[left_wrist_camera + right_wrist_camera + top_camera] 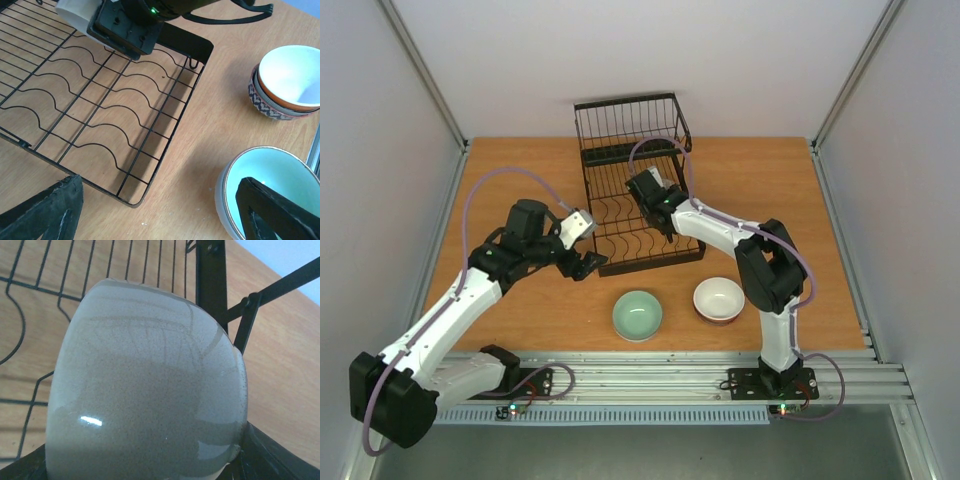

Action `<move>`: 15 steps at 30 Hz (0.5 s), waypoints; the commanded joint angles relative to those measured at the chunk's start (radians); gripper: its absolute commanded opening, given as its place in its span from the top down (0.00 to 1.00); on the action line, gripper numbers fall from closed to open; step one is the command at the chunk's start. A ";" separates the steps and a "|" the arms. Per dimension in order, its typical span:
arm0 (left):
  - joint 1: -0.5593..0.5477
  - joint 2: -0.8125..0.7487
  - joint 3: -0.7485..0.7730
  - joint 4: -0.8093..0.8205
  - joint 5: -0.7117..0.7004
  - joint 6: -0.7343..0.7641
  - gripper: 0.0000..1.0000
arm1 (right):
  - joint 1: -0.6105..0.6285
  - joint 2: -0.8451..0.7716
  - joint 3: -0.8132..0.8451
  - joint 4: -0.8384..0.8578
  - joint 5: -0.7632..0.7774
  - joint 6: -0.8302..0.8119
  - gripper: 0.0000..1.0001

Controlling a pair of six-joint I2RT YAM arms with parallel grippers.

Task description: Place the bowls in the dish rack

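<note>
Right fingers pinch cream bowl over dish rack dividers. Left fingers spread, empty, just beside rack's near-left corner. Pale green bowl and nested stack of bowls sit on counter near rack's front edge.

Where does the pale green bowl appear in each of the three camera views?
Top external: the pale green bowl stands on the table, near the front edge, just left of centre.
Left wrist: it is in the lower right corner, partly behind a finger.
Right wrist: it is not in this view; a cream bowl fills the picture.
Shared landmark: the black wire dish rack shows in all three views.
</note>
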 commanded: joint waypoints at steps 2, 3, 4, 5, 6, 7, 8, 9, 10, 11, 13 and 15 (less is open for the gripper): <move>-0.002 -0.017 -0.014 0.040 0.000 0.021 0.16 | -0.015 0.039 0.069 0.084 0.135 -0.067 0.99; -0.002 -0.017 -0.014 0.040 0.001 0.022 0.16 | -0.017 0.052 0.074 0.088 0.149 -0.071 0.99; -0.002 -0.017 -0.014 0.040 0.001 0.024 0.16 | -0.018 0.062 0.080 0.091 0.168 -0.074 0.99; -0.002 -0.015 -0.014 0.040 0.001 0.023 0.16 | -0.018 0.073 0.086 0.092 0.179 -0.075 0.99; -0.002 -0.014 -0.016 0.039 0.002 0.023 0.16 | -0.018 0.082 0.091 0.093 0.187 -0.077 0.99; -0.002 -0.014 -0.016 0.039 0.003 0.024 0.16 | -0.021 0.092 0.097 0.094 0.182 -0.079 0.99; -0.002 -0.013 -0.016 0.040 0.004 0.023 0.16 | -0.021 0.102 0.102 0.093 0.174 -0.078 0.99; -0.002 -0.013 -0.016 0.039 0.003 0.024 0.16 | -0.022 0.113 0.108 0.089 0.168 -0.076 0.99; -0.002 -0.012 -0.017 0.040 0.002 0.023 0.16 | -0.024 0.124 0.115 0.085 0.164 -0.074 0.99; -0.002 -0.011 -0.017 0.040 0.002 0.024 0.16 | -0.026 0.134 0.120 0.082 0.160 -0.070 0.99; -0.002 -0.009 -0.017 0.039 0.004 0.025 0.16 | -0.032 0.149 0.126 0.073 0.150 -0.055 0.99; -0.002 -0.008 -0.018 0.036 0.006 0.028 0.16 | -0.043 0.154 0.124 0.070 0.137 -0.038 0.99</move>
